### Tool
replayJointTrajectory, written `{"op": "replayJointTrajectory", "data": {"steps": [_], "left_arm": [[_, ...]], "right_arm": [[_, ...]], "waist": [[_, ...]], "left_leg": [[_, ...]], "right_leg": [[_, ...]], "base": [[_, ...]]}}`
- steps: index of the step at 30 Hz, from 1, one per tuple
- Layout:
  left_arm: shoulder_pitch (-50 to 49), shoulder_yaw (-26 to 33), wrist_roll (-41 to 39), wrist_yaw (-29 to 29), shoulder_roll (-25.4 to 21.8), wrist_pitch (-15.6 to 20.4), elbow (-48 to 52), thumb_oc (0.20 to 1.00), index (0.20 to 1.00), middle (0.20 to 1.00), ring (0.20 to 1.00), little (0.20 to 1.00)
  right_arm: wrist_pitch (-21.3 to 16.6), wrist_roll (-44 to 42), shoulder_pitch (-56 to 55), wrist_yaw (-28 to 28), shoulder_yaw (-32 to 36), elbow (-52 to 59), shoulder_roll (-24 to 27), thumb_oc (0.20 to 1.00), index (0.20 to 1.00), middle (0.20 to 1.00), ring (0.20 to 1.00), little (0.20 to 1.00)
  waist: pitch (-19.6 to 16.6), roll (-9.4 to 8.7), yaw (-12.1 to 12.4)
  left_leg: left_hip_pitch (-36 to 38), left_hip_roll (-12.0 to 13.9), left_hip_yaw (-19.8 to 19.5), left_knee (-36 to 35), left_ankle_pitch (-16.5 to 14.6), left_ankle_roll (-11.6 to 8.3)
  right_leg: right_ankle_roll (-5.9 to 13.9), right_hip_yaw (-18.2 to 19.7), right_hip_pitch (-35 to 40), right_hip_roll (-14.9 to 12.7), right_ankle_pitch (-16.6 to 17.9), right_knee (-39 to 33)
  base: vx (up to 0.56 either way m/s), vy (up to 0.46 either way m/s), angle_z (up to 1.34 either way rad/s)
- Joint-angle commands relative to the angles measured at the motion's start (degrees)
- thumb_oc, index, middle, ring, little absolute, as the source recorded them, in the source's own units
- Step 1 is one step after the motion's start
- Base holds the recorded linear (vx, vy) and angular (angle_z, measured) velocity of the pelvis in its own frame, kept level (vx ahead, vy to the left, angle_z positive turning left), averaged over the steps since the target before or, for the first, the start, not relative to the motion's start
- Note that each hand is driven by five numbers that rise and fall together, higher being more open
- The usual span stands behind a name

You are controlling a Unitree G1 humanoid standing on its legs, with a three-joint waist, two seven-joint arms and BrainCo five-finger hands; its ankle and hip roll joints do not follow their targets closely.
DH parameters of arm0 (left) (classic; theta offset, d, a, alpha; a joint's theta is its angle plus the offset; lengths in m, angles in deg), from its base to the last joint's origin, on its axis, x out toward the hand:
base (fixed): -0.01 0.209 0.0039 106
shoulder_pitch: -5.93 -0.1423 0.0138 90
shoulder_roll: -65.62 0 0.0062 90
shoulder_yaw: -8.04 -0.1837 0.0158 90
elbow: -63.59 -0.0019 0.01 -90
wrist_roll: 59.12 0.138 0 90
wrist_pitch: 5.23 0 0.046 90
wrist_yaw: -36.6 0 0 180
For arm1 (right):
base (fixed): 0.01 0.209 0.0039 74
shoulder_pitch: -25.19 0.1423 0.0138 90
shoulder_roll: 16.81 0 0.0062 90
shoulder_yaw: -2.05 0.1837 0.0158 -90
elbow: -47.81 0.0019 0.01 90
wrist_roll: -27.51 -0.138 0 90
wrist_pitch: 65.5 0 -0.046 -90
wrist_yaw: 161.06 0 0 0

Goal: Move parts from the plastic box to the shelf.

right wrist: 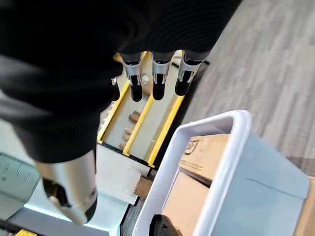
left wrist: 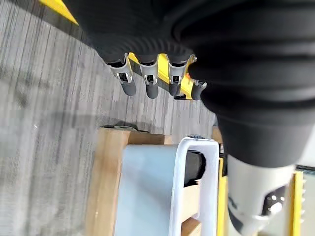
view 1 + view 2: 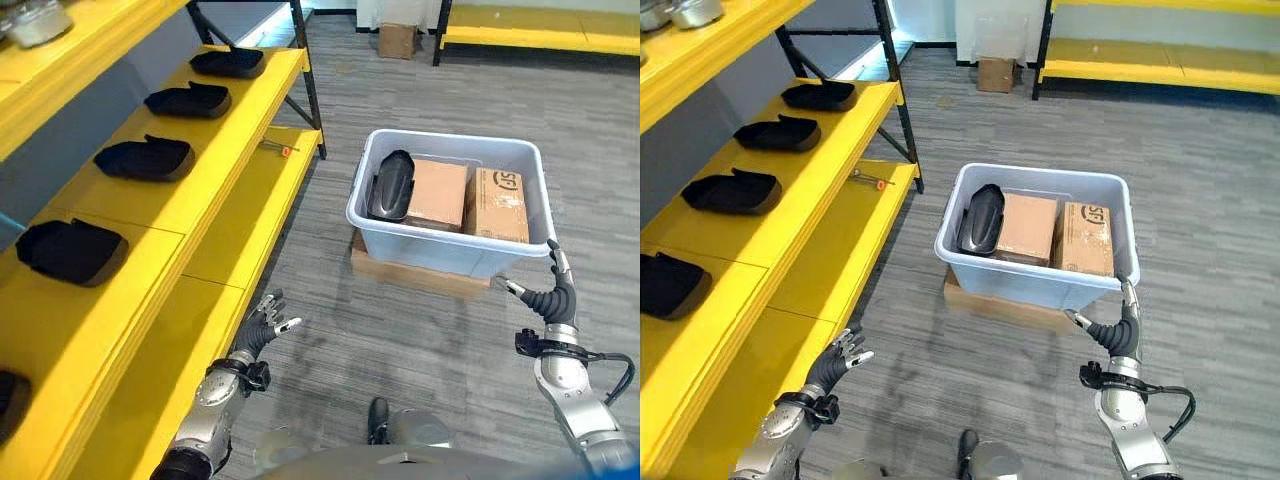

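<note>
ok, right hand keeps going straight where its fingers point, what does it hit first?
Most likely the plastic box. The right hand is open, fingers straight and aimed up along the box's near right corner, close to the rim. Depth is unclear, so it may graze the corner or pass just outside it.

I could not see the floor of the plastic box (image 3: 440, 245); two cardboard cartons (image 3: 438, 192) and a black part (image 3: 390, 184) covered it. The nearest shelf part (image 3: 8, 400) was cut off.
</note>
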Motion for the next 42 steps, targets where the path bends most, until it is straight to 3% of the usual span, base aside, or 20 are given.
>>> {"op": "replayJointTrajectory", "data": {"steps": [1,3,4,7,11,14,17,20,23,24,25,26,28,31,33,36,39,42], "left_arm": [[-0.60,0.93,-0.05,-1.24,-1.63,2.63,1.99,1.000,1.000,1.000,1.000,1.000],[-2.39,1.73,-0.40,-1.86,-1.27,3.88,1.92,1.000,1.000,1.000,1.000,1.000],[-2.92,2.21,-0.64,-1.87,-1.00,4.17,1.92,1.000,1.000,1.000,1.000,1.000],[-3.21,3.05,-1.08,-1.59,-0.70,5.21,0.59,1.000,1.000,1.000,1.000,1.000],[-3.27,2.74,-0.28,-0.97,-0.27,6.64,-2.05,1.000,1.000,1.000,1.000,1.000],[-3.08,2.09,5.22,-2.61,-0.49,7.45,-2.49,1.000,1.000,1.000,1.000,1.000],[-2.61,0.64,10.78,-5.35,-2.44,8.30,-2.79,1.000,1.000,1.000,1.000,1.000],[-2.06,0.39,8.24,-4.70,-2.53,7.97,-3.84,1.000,1.000,1.000,1.000,1.000],[-1.85,0.43,8.10,-4.10,-2.50,7.33,-3.71,1.000,1.000,1.000,1.000,1.000],[-1.65,0.42,8.38,-3.58,-2.57,7.22,-4.16,1.000,1.000,1.000,1.000,1.000],[-1.76,-0.48,9.51,-4.39,-2.84,7.69,-4.05,1.000,1.000,1.000,1.000,1.000],[-0.93,-0.75,8.07,-5.06,-3.10,7.06,-4.15,1.000,1.000,1.000,1.000,1.000],[-0.15,-1.25,8.24,-6.24,-3.74,6.37,-3.63,1.000,1.000,1.000,1.000,1.000],[-0.18,-1.58,8.98,-6.96,-5.24,5.70,-2.92,1.000,1.000,1.000,1.000,1.000],[-0.88,-1.77,10.48,-6.88,-6.22,6.05,-2.52,1.000,1.000,1.000,1.000,1.000],[-1.94,-1.91,10.30,-6.60,-6.13,4.81,-2.14,1.000,1.000,1.000,1.000,1.000],[-3.37,-1.13,8.28,-5.07,-5.30,4.17,-1.64,1.000,1.000,1.000,1.000,1.000],[-5.07,-0.40,8.69,-3.18,-3.83,4.06,-1.07,1.000,1.000,1.000,1.000,1.000]], "right_arm": [[-3.18,-1.35,0.37,2.01,1.02,3.81,0.71,1.000,1.000,1.000,1.000,1.000],[-3.12,-1.96,-0.91,4.45,-0.12,5.59,1.50,1.000,1.000,1.000,1.000,1.000],[-3.29,-2.35,-0.76,5.92,-0.77,6.05,1.93,1.000,1.000,1.000,1.000,1.000],[-3.41,-3.43,0.17,7.75,-2.30,6.21,2.13,1.000,1.000,1.000,1.000,1.000],[-3.96,-3.98,0.79,10.82,-3.10,5.76,2.07,1.000,1.000,1.000,1.000,1.000],[-2.90,-6.13,0.87,12.18,-3.07,6.83,1.38,1.000,1.000,1.000,1.000,1.000],[-0.47,-12.12,1.36,14.96,-3.23,8.22,0.83,1.000,1.000,1.000,1.000,1.000],[-0.21,-10.89,2.61,14.92,-3.31,10.14,0.57,1.000,1.000,1.000,1.000,1.000],[2.51,-12.50,3.74,14.62,-3.40,11.47,-0.21,1.000,1.000,1.000,1.000,1.000],[4.82,-18.62,4.38,15.04,-4.05,11.31,-0.96,1.000,1.000,1.000,1.000,1.000],[3.86,-20.46,4.63,17.39,-4.05,9.89,-2.91,1.000,1.000,1.000,1.000,1.000],[-0.08,-16.99,5.57,20.04,-4.05,9.30,-4.02,1.000,1.000,1.000,1.000,1.000],[0.08,-16.24,6.39,21.92,-4.60,11.55,-4.25,1.000,1.000,1.000,1.000,1.000],[3.80,-18.84,6.85,22.94,-5.62,12.24,-4.37,1.000,1.000,1.000,1.000,1.000],[4.23,-18.38,6.90,21.81,-5.96,11.48,-5.08,1.000,1.000,1.000,1.000,1.000],[5.05,-16.87,5.67,22.33,-5.16,11.04,-4.51,1.000,1.000,1.000,1.000,1.000],[5.48,-14.00,5.48,21.94,-5.05,11.47,-3.29,1.000,1.000,1.000,1.000,1.000],[4.33,-10.38,6.65,20.90,-3.56,11.06,-0.06,1.000,1.000,1.000,1.000,1.000]], "waist": [[1.15,-0.54,2.54],[1.68,0.01,4.63],[1.80,0.04,5.30],[1.52,0.01,6.21],[0.51,-0.77,5.68],[-0.35,-1.58,5.53],[-0.52,-2.12,5.31],[-0.59,-2.52,5.25],[-0.52,-2.52,5.22],[-0.41,-2.36,5.21],[-0.30,-2.59,5.31],[-0.27,-3.02,5.89],[-0.24,-4.01,6.01],[0.30,-5.03,6.68],[0.63,-5.18,7.20],[-0.27,-4.36,7.46],[-0.69,-3.73,7.31],[-1.13,-2.84,6.93]], "left_leg": [[-0.25,-2.19,-1.46,-4.80,0.53,2.29],[-4.84,-1.68,-7.65,-8.26,6.10,0.88],[-6.44,-1.51,-9.14,-7.78,6.52,0.91],[-6.66,-2.31,-11.26,-7.02,5.16,1.96],[-3.90,-2.74,-10.23,-6.50,2.14,3.13],[-2.43,-3.57,-9.81,-6.76,0.35,4.24],[-1.53,-4.39,-9.93,-6.86,-0.95,5.21],[-0.15,-5.68,-9.58,-7.56,-2.03,6.59],[0.98,-6.55,-8.49,-8.29,-2.83,8.04],[1.80,-6.64,-8.04,-8.71,-3.13,8.76],[2.56,-6.22,-7.83,-8.71,-3.46,8.60],[3.07,-5.30,-6.90,-8.04,-3.94,7.89],[3.67,-5.14,-6.70,-7.49,-4.82,7.30],[5.16,-3.71,-5.96,-6.91,-6.84,6.36],[5.85,-1.62,-5.30,-6.09,-7.90,5.54],[5.19,1.71,-5.16,-5.03,-6.26,3.69],[5.81,3.10,-5.15,-5.53,-4.74,2.58],[5.70,7.05,-4.03,-3.75,-3.19,0.64]], "right_leg": [[10.96,1.25,0.86,-6.36,4.29,-0.37],[10.72,4.53,2.78,-5.27,3.38,-1.22],[10.54,5.46,3.27,-5.21,2.64,-0.87],[10.24,6.32,3.15,-5.06,1.15,0.61],[9.81,6.39,2.91,-4.69,-0.38,2.28],[9.82,6.13,1.58,-3.75,-1.19,4.08],[9.78,6.29,-1.06,-2.44,-2.88,8.99],[10.21,5.99,-3.04,-1.86,-3.23,14.19],[12.04,5.25,-6.54,-2.63,-0.72,21.68],[13.43,5.51,-9.84,-3.07,0.79,28.11],[14.44,5.04,-11.36,-5.10,2.97,27.49],[14.73,3.04,-9.03,-8.58,4.36,18.26],[16.90,2.77,-8.50,-12.87,10.36,7.35],[19.87,3.14,-9.90,-19.08,19.38,1.23],[21.00,2.82,-10.74,-21.91,22.14,0.40],[20.32,0.21,-6.43,-20.82,16.84,-2.41],[19.36,-0.49,-5.01,-19.14,13.10,-1.03],[15.58,-2.50,-3.84,-16.10,7.80,1.68]], "base": [[0.37,0.199,-0.37],[0.36,0.173,-0.68],[0.32,0.192,-1.14],[0.20,0.172,-1.15],[0.25,0.249,-0.41],[0.17,0.159,-0.23],[0.12,0.132,-0.12],[0.11,0.136,-0.10],[0.05,0.105,-0.15],[0.06,0.037,-0.29],[0.14,-0.148,-0.28],[0.17,-0.283,-0.37],[0.16,-0.380,-0.49],[0.14,-0.404,-0.33],[0.20,-0.460,0.03],[0.28,-0.475,0.20],[0.22,-0.300,0.17],[0.25,-0.460,0.04]]}}
